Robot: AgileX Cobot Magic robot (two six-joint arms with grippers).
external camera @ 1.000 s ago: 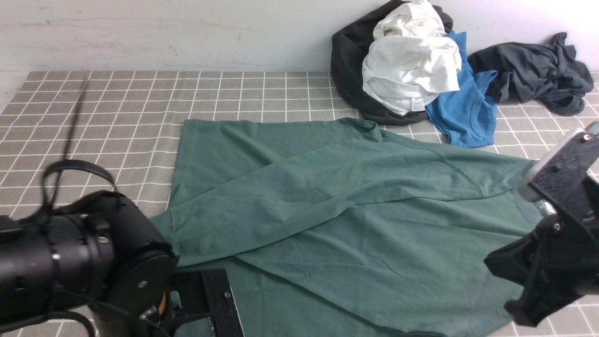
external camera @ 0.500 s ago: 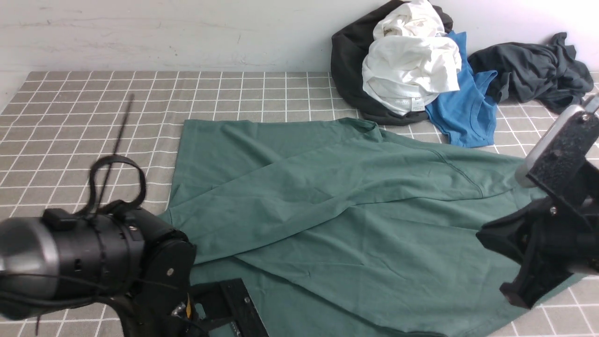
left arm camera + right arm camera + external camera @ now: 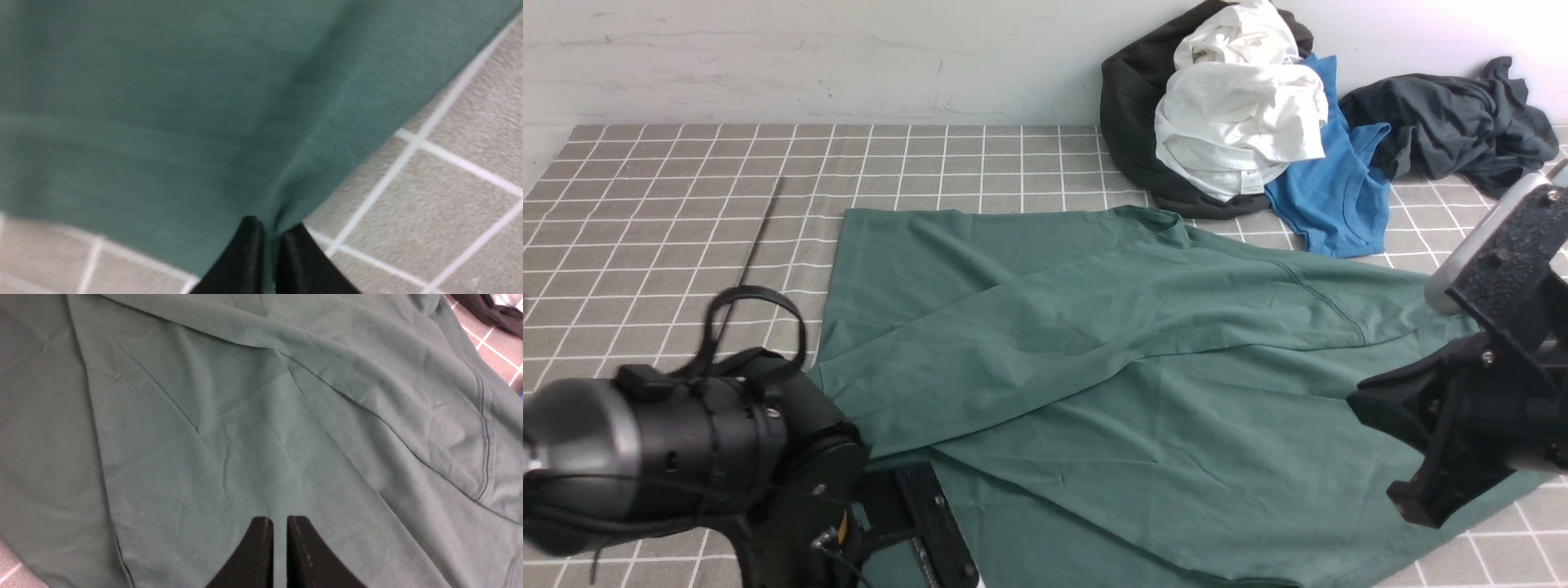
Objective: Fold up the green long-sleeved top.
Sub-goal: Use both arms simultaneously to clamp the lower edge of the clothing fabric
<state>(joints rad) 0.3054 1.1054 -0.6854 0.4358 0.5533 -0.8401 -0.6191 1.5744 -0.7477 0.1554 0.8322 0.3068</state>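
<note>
Green long-sleeved top: lies spread on the checked tablecloth, about mid-table. The neck end points to the right and the hem to the left. One sleeve is folded diagonally across the body, from the right shoulder seam down to the garment's left edge. The fabric is mostly flat with shallow creases. No label or logo is visible.

Left gripper: at the near-left corner of the top. In the left wrist view the fingertips are pressed together on the cloth's edge, and the green fabric bunches into a small ridge where it enters them. Grid cloth shows just beside the pinch. This view is blurred.

Right gripper: raised over the right side of the top. The jaws are almost together with only a thin slit between them. The fabric below lies flat, and nothing is seen caught in the slit.

Surroundings: a heap of clothes sits at the far right against the wall. It consists of a black garment with a white garment on top of it, a bright blue T-shirt beside them and near the top's shoulder, and a dark grey garment further right.
</note>
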